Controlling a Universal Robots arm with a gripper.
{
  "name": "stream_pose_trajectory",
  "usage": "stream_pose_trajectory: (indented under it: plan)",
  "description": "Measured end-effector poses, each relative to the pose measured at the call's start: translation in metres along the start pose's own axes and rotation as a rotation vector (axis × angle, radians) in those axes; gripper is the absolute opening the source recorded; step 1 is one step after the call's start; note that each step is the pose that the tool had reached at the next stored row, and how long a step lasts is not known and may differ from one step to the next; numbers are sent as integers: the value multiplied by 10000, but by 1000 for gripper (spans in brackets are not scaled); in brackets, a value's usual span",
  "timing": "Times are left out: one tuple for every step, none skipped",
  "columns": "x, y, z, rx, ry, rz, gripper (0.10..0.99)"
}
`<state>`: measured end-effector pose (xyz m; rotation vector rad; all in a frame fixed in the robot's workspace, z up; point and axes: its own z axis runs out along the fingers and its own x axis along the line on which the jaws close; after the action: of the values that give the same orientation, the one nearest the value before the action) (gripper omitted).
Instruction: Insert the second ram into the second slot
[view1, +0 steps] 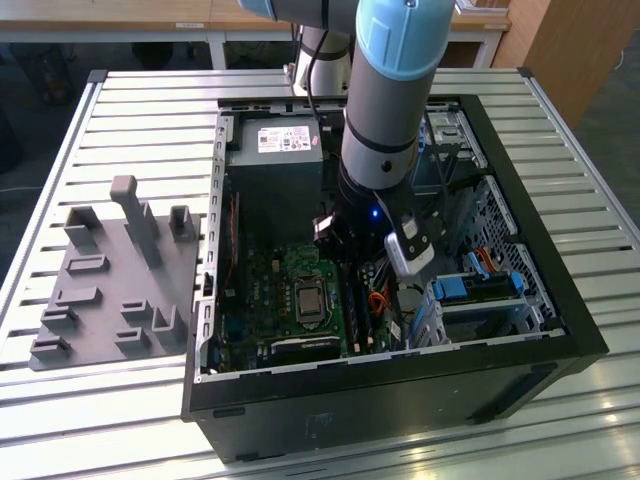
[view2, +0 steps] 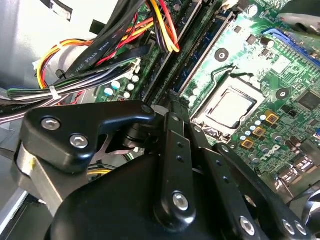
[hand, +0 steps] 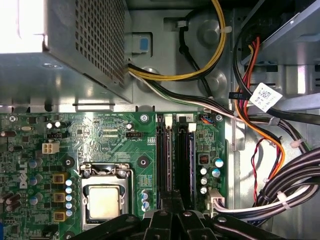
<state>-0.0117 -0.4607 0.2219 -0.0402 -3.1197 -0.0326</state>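
Inside the open computer case, my pincer hangs over the memory slots at three o'clock of the processor socket; grip and second ram's whereabouts: cannot tell.

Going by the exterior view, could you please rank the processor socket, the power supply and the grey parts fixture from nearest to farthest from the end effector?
1. The processor socket, on the motherboard just toward the exterior view's left of the end effector.
2. The power supply, at the far end of the case.
3. The grey parts fixture, outside the case on the table, at the exterior view's left.
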Motion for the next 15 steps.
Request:
stream_pose_trajectory:
  plan:
    - [0, 0, 3, 1, 1, 0, 106]
    - [0, 0, 7, 2, 1, 0, 106]
    - [0, 0, 10, 5, 1, 0, 106]
    - [-1, 0, 12, 9, 1, 0, 106]
    - [-1, 0, 16, 11, 1, 0, 106]
    - [-1, -1, 20, 11, 0, -1, 106]
    - [-1, -1, 24, 11, 0, -1, 106]
    - [-1, -1, 29, 12, 0, 0, 106]
    - [-1, 0, 35, 11, 0, -1, 106]
    - [-1, -1, 41, 12, 1, 0, 106]
    - [-1, -2, 49, 16, 2, 0, 106]
    - [-1, -2, 57, 20, 2, 0, 106]
    - [-1, -3, 66, 23, 3, 0, 106]
    - [-1, -3, 71, 22, 3, 0, 106]
    - [-1, -3, 73, 20, 2, 0, 106]
